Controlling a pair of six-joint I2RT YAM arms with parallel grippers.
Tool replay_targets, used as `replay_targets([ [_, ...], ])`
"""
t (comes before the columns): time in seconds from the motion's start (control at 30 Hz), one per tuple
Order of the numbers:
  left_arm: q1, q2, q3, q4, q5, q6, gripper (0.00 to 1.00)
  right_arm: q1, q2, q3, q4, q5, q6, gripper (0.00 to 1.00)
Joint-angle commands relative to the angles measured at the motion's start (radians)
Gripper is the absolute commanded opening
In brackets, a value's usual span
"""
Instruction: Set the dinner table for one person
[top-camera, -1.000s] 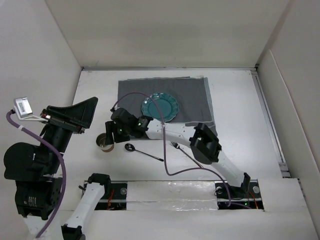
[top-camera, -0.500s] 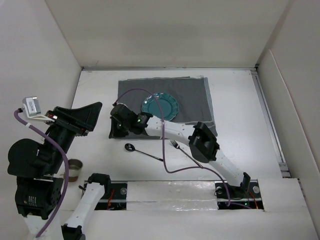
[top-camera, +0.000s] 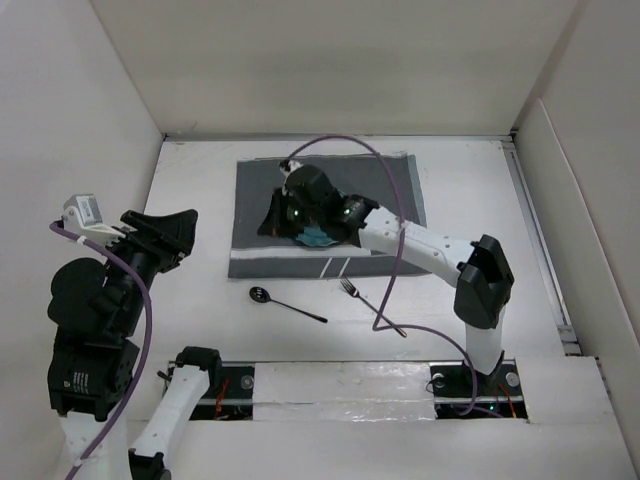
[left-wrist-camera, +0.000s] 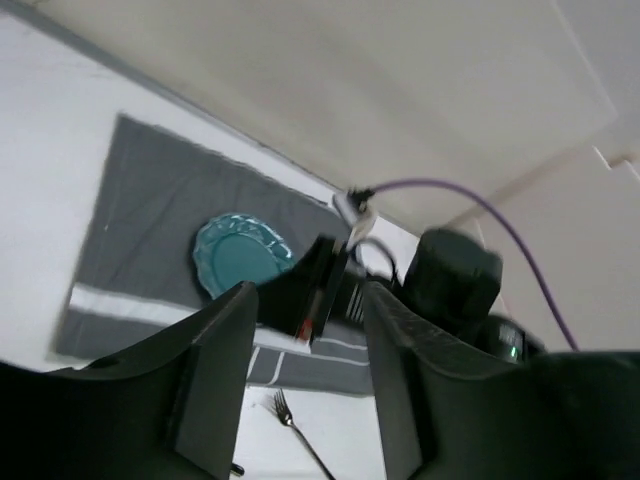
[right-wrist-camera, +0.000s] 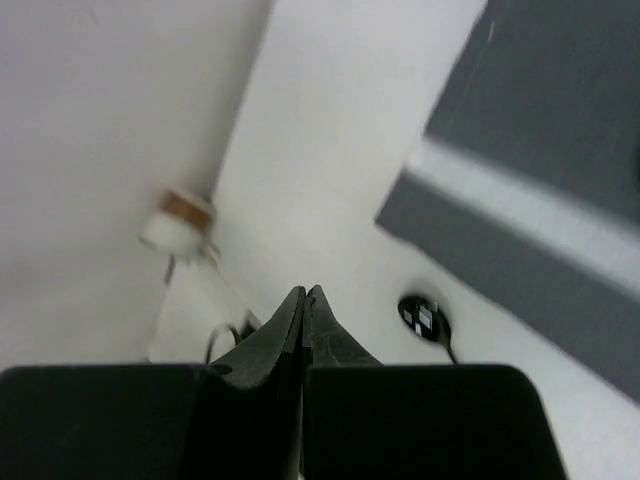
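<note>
Overhead camera faces dinner table (top-camera: 470, 180); wrist views seemingly share placemat (top-camera: 400, 190).

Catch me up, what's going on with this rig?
Table-setting in progress. The right gripper is shut and empty, reaching over the grey placemat by the teal plate; contact with the plate can't be judged. The left gripper stands open and empty at the white table's left side. A spoon and a fork lie on the table in front of the placemat.

Matt grey cloth placemat (top-camera: 390, 190), glossy teal plate (left-wrist-camera: 238, 262), metal fork (top-camera: 360, 298)
</note>
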Motion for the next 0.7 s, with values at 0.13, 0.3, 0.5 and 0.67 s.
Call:
replay_targets([
  [0.13, -0.002, 0.04, -0.057, -0.158, -0.294, -0.015, 0.18, 0.064, -0.158, -0.258, -0.017, -0.047, -0.074, 0.0],
  [0.3, -0.002, 0.083, -0.115, -0.325, -0.442, -0.098, 0.0, 0.076, -0.343, -0.494, 0.018, -0.056, -0.088, 0.0],
  [0.5, -0.002, 0.115, -0.169, -0.446, -0.439, -0.144, 0.35, 0.076, -0.534, -0.724, 0.039, -0.084, -0.088, 0.0],
  [0.67, -0.002, 0.148, -0.244, -0.448, -0.4, -0.229, 0.57, 0.076, -0.669, -0.865, 0.068, -0.13, -0.065, 0.0],
])
